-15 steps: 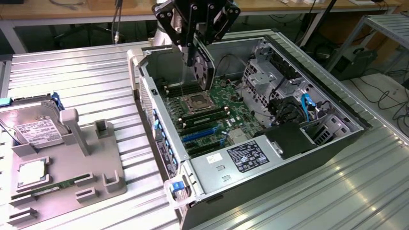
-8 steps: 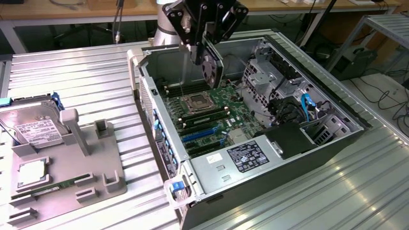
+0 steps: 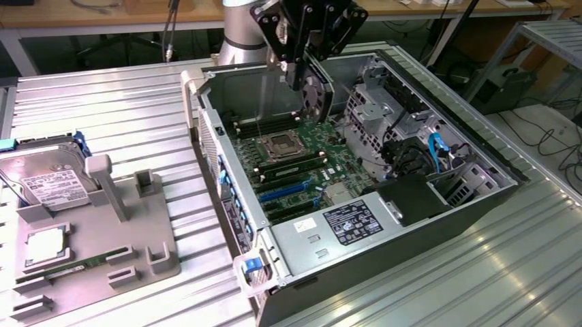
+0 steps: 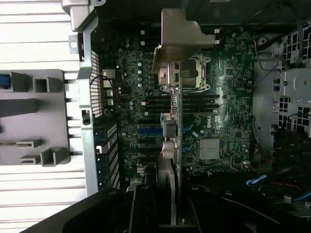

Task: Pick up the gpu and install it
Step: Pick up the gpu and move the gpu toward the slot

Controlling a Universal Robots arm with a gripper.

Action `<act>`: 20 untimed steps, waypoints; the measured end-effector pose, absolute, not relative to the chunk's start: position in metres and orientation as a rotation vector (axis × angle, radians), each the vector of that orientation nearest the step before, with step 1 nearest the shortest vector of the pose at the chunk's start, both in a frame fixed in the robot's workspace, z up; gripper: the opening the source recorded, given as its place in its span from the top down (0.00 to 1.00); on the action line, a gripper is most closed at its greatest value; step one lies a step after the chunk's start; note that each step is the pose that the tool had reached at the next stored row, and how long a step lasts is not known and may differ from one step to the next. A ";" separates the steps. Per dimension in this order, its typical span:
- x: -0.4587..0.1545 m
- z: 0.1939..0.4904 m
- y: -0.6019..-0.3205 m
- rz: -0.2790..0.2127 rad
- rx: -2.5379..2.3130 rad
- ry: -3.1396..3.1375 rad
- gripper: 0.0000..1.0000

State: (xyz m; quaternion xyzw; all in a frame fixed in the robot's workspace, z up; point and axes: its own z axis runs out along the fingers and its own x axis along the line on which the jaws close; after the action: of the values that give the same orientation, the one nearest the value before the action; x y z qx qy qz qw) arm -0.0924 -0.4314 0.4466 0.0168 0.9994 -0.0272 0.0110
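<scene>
Well, the pincer is pinching the gpu by its upper edge, so the dark card hangs on edge beneath the arm. It sits over the open computer case, which lies on its side on the ribbed metal counter. The card is up above the motherboard, near the far end of the case close to the CPU socket, and it looks apart from the board rather than seated in anything.

From the wrist view the gpu shows as a thin line running across the green board, with its pale metal bracket flaring out at one end over the socket area. A small silver heatsink sits on the board just beside that line.

Lower in the case, toward the viewer in the exterior view, the blue expansion slots lie bare, and the power supply with its black label fills the near corner.

Off to the exterior view's left, a grey parts holder rests on the counter. A silver hard drive with a white label leans in it, and a narrow green memory stick lies in one of its grooves, both well apart from the case.
</scene>
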 end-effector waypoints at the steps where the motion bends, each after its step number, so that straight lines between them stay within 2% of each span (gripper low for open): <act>1: -0.090 0.447 -0.431 -0.085 0.052 3.118 0.72; 20: -0.040 0.446 -0.431 -0.085 0.052 3.118 0.72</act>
State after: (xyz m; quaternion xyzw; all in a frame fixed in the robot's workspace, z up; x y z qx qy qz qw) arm -0.0403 -0.4315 0.4465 0.0168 0.9994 -0.0272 0.0110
